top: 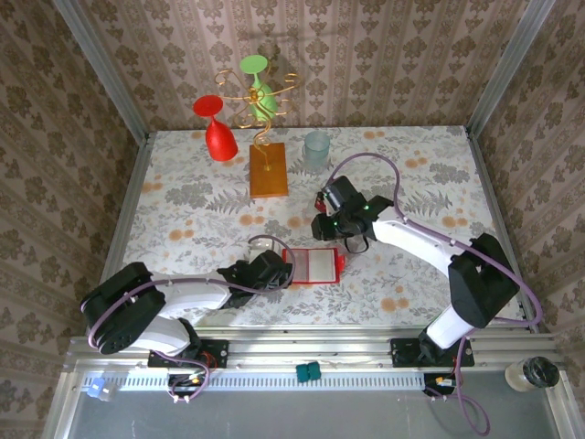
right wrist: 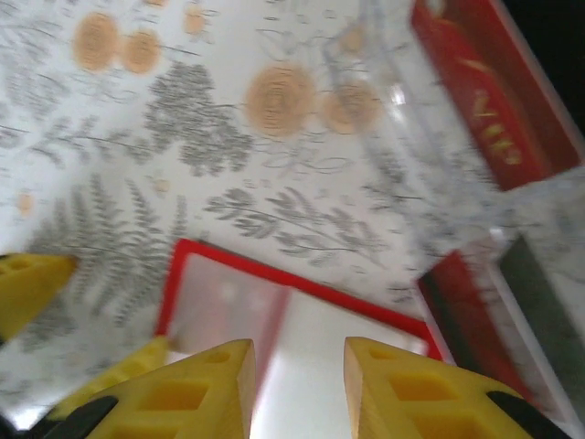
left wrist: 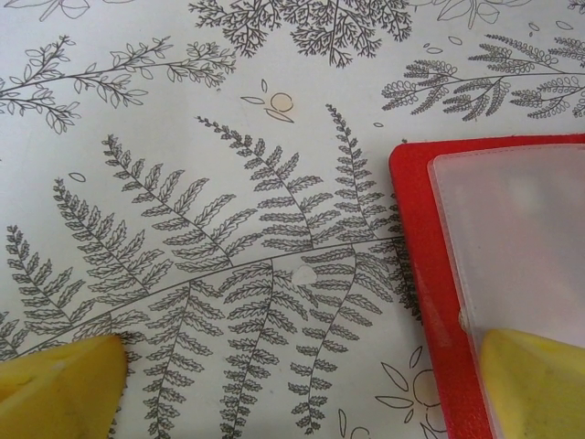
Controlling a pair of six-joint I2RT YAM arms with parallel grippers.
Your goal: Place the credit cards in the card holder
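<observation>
Red card holder [top: 315, 265] is seen laid open on the table [top: 183, 201], left gripper [left wrist: 297, 380] spread wide at its edge, right gripper [right wrist: 297, 366] slightly parted above it, credit cards [right wrist: 494, 110] close beside.

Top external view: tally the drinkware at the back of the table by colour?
Red goblet: 1
Green goblet: 1
Pale clear cup: 1
Total: 3

We show the left arm [top: 194, 294] and right arm [top: 416, 240]: white links, black joints [top: 477, 274], purple cables [top: 366, 156], yellow fingers [right wrist: 206, 389].
</observation>
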